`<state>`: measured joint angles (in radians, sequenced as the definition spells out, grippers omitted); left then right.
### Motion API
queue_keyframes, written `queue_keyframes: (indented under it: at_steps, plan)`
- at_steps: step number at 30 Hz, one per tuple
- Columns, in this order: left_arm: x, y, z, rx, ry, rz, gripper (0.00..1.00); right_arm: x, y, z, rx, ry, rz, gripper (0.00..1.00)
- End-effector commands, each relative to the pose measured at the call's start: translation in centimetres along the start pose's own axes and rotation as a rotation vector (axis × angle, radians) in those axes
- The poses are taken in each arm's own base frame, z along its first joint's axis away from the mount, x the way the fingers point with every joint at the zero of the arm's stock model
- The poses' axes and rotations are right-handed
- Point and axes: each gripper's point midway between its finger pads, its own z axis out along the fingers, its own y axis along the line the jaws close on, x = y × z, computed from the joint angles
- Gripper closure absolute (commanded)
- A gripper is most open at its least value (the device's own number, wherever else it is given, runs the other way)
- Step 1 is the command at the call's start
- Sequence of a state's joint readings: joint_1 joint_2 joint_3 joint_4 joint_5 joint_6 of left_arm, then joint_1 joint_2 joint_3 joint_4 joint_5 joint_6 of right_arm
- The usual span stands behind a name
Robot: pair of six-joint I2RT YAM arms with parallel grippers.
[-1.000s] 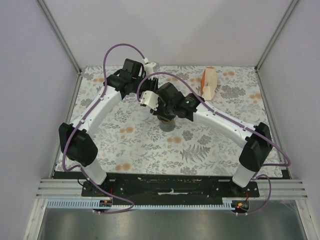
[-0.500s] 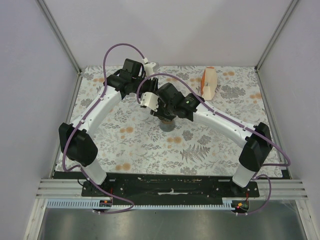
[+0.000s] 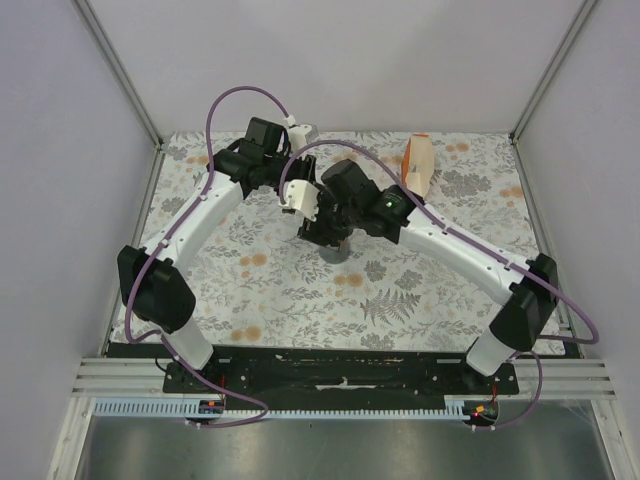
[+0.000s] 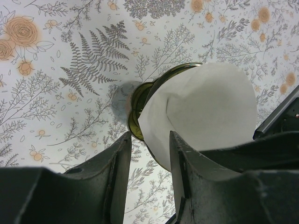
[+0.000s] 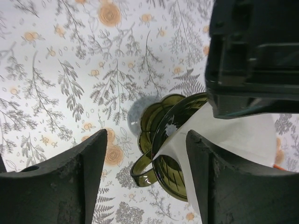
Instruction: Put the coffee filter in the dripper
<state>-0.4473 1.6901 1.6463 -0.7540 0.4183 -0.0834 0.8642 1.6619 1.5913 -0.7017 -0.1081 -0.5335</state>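
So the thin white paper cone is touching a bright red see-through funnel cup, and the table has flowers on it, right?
Not red. The see-through funnel cup is dark olive green, as the right wrist view shows. The thin white paper cone does touch it, and the table has flowers on it.

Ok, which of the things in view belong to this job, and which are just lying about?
For the job: the coffee filter; the dripper, with the filter in its mouth; the left gripper and the right gripper, both open.
Lying about: the white-and-orange pack at the far right; the floral tablecloth.
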Motion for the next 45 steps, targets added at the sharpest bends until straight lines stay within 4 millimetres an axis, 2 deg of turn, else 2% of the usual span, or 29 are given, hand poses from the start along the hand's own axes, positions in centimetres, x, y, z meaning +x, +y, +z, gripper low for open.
queue_keyframes:
  at_steps: [1,4,9,13,14,17,19,28,33,42,45]
  plan:
    - [-1.6,-0.4,-0.9,-0.005,-0.051,0.065,0.55,-5.1,-0.6,-4.3,0.007,-0.218,-0.009,0.24]
    - [-1.6,-0.5,-1.0,-0.003,-0.052,0.066,0.55,-5.5,-0.6,-5.3,-0.002,-0.261,0.0,0.22]
    - [-1.8,-0.5,-1.1,-0.006,-0.06,0.069,0.55,-5.8,-1.9,-7.9,0.012,-0.339,0.087,0.23]
    - [-1.8,-0.5,-1.1,-0.004,-0.06,0.069,0.55,-5.2,-5.6,-10.1,0.13,-0.423,0.282,0.27]
    - [-1.8,-0.5,-1.1,-0.006,-0.06,0.069,0.55,-4.4,-6.8,-10.1,0.181,-0.419,0.347,0.27]
    - [-1.7,-0.6,-1.1,-0.003,-0.058,0.068,0.55,-1.5,-9.5,-9.4,0.312,-0.363,0.504,0.24]
    - [-1.8,-0.6,-1.1,-0.003,-0.059,0.067,0.55,-0.2,-10.2,-8.7,0.334,-0.336,0.574,0.23]
    - [-0.7,-0.1,-0.6,-0.011,-0.043,0.073,0.55,3.7,-9.8,-3.2,0.3,-0.176,0.66,0.24]
    - [0.1,0.2,-0.1,-0.04,-0.023,0.141,0.53,4.1,-9.2,-1.3,0.24,-0.142,0.653,0.25]
    - [0.9,1.2,0.6,-0.069,-0.005,0.157,0.53,5.5,-8.9,0.4,0.226,-0.089,0.635,0.26]
    - [0.9,1.2,0.8,-0.071,-0.005,0.158,0.53,5.7,-8.9,0.4,0.228,-0.084,0.623,0.25]
